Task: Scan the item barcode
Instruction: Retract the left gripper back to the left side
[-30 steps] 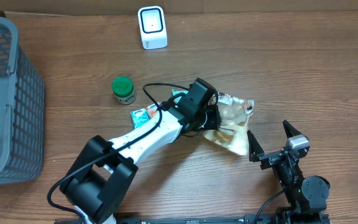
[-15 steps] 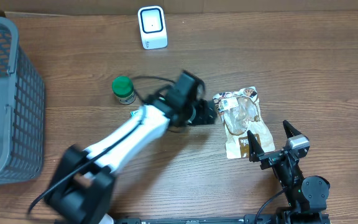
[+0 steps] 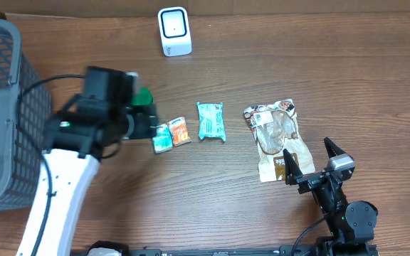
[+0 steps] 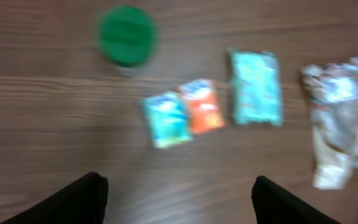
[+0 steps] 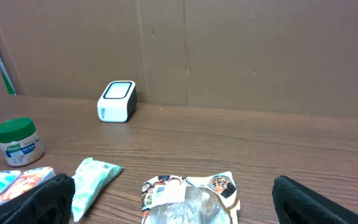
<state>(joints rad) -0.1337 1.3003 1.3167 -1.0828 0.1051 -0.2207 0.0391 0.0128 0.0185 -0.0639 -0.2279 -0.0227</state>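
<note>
Five items lie on the surface, none at the scanner. Left hand hangs wide and empty by the teal sachet and orange sachet, near the green-lidded jar. Right hand gapes wide too, idle. Sachets look light, soft and slippery, so I'd pinch one across its edges.

Print on the jar and clear pouch is illegible.

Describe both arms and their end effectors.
Left arm: white link, black joints, a black cable looping alongside; left end effector is black. Right arm: black throughout, with a grey block on top; right end effector is black and pointed.
</note>
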